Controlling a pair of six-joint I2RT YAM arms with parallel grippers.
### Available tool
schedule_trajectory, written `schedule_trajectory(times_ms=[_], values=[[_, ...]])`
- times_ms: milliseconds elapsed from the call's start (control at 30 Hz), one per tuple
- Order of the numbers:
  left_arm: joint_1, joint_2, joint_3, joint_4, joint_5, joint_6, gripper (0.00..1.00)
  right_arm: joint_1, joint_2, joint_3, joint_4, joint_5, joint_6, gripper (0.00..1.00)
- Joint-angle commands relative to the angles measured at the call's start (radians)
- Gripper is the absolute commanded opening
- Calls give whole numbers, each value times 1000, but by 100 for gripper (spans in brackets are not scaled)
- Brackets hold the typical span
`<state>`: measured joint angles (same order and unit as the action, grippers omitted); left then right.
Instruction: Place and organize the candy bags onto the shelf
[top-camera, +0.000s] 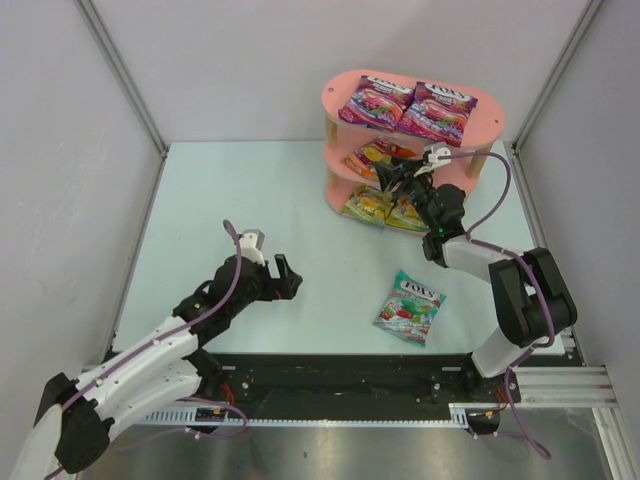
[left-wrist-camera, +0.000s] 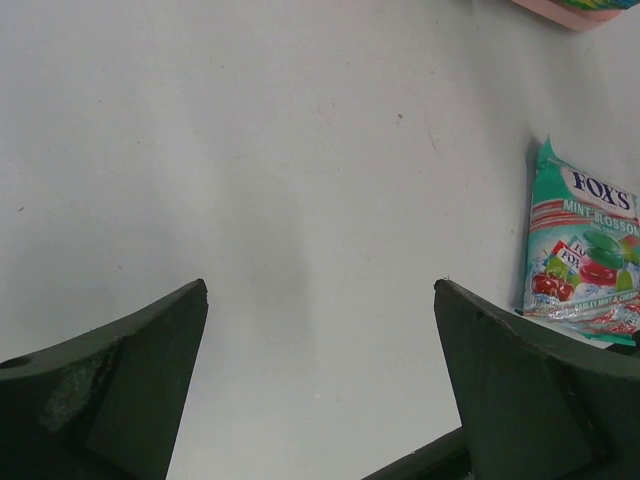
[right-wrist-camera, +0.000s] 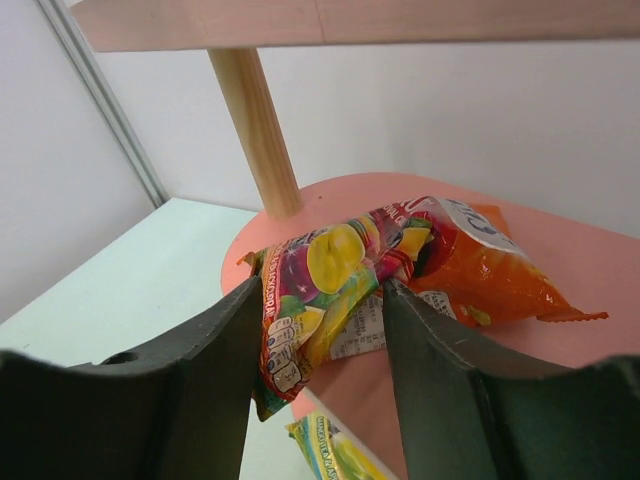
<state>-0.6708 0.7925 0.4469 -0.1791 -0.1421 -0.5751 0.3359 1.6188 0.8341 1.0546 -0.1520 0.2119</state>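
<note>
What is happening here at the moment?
Two robot arms are stocking a pink shelf with candy bags. The right gripper is at the middle tier, fingers either side of the purple-and-yellow bag; whether it grips is unclear. Two purple bags lie on top, two yellow-green bags at the bottom. The teal bag lies on the table; the left gripper hovers open and empty nearby.

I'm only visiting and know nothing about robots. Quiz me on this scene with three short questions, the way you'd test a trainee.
1. True or false: the left gripper is open with nothing between its fingers.
2. Which bag sits between the right gripper's fingers, on the middle tier of the shelf?
3. Where is the teal bag? A on the table; B on the top tier; C on the bottom tier.
Key: 1 true; 2 the purple-and-yellow bag; 3 A.
</note>
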Motion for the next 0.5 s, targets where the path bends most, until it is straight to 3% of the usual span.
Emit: schedule_trajectory(times_ms=[0, 367, 467], values=[[8, 1, 27, 43, 19, 15, 99, -6, -68, -7, 36, -14, -6, 57], [8, -6, 32, 55, 32, 11, 100, -8, -321, -236, -47, -3, 44, 63], [7, 8, 38, 104, 129, 47, 100, 5, -473, -263, -222, 28, 124, 62]])
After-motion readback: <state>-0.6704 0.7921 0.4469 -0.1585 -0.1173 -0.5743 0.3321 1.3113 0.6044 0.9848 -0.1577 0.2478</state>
